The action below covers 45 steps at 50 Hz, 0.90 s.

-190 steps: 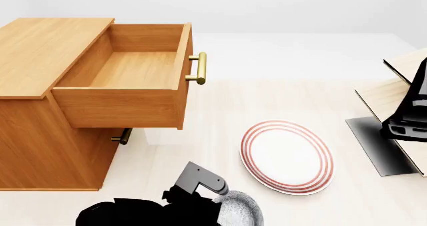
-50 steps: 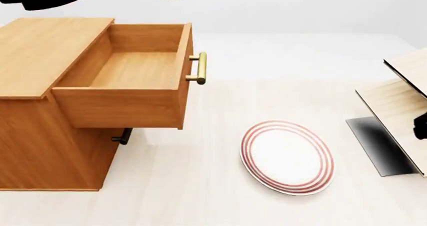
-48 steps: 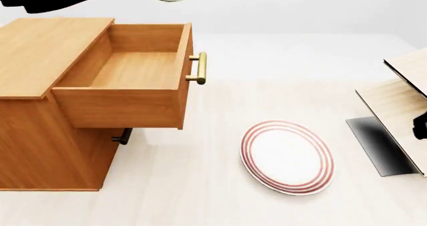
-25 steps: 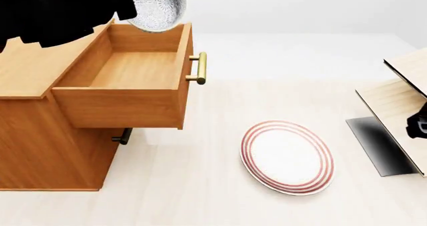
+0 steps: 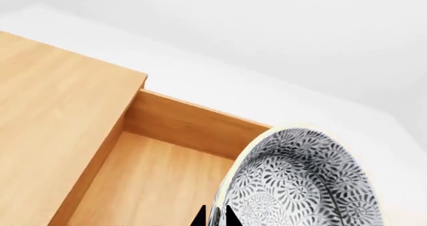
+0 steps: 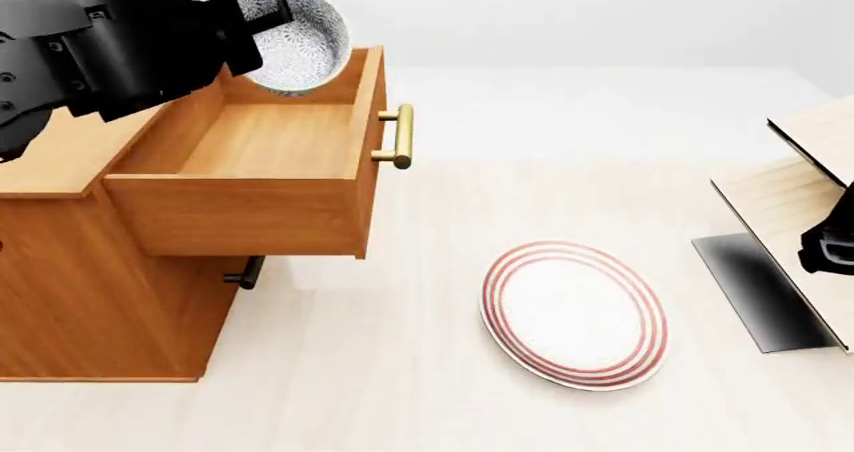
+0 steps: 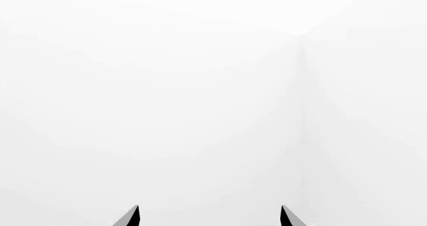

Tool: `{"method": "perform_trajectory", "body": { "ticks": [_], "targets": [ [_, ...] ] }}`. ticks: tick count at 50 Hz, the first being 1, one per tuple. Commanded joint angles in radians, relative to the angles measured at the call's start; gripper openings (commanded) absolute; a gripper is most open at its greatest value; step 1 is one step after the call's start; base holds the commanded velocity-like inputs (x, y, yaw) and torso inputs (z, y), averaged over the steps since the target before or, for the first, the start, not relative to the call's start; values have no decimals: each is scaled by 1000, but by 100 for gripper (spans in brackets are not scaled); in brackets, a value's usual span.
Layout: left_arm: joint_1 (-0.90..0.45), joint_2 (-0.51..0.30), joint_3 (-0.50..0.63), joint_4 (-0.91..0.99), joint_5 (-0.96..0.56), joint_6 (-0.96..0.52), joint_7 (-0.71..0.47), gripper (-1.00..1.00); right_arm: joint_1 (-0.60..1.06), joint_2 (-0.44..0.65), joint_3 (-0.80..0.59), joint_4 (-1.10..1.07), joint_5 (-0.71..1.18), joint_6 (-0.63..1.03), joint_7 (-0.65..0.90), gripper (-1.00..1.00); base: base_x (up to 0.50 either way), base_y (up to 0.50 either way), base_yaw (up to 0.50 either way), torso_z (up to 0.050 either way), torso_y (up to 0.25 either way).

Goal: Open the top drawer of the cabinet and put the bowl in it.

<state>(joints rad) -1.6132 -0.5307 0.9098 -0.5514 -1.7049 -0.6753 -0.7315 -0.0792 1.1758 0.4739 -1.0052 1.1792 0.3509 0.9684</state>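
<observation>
The cabinet (image 6: 80,252) stands at the left with its top drawer (image 6: 254,142) pulled out and nothing lying in it. My left gripper (image 6: 267,22) is shut on the rim of the speckled bowl (image 6: 296,50), holding it tilted on edge above the drawer's far end. In the left wrist view the bowl (image 5: 303,181) fills the corner beside the drawer floor (image 5: 153,186), and the gripper (image 5: 215,220) pinches its rim. My right gripper (image 7: 208,216) stands open, facing only white wall; part of that arm (image 6: 830,242) shows at the head view's right edge.
A white plate with red rings (image 6: 574,312) lies on the floor right of the cabinet. A pale tilted-board rack (image 6: 801,202) stands at the far right. The brass handle (image 6: 396,137) sticks out from the drawer front. A lower drawer's handle (image 6: 244,272) shows below.
My left arm has come down from above the view with the bowl, bringing it to the drawer's far end. The bowl has turned so its inside faces the camera. The right arm shifted slightly.
</observation>
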Motion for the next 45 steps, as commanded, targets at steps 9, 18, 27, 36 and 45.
{"method": "perform_trajectory", "body": {
  "ticks": [9,18,27,36,45],
  "targets": [
    [-34,88,8,-238,51,43,95,-100,19,3,-49,11,-21,-6,4,100,0,0,0,1,0],
    [-3,105,17,-278,60,57,123,-100,12,-1,-52,14,-29,-9,2,100,0,0,0,0,0],
    [16,131,31,-346,79,74,160,-100,11,2,-55,14,-29,-11,5,100,0,0,0,0,1],
    [27,146,40,-390,92,84,186,-100,35,7,-95,21,-36,-16,10,100,0,0,0,0,0],
    [33,152,45,-427,103,95,206,-100,47,12,-112,22,-35,-18,16,100,0,0,0,0,1]
  ]
}}
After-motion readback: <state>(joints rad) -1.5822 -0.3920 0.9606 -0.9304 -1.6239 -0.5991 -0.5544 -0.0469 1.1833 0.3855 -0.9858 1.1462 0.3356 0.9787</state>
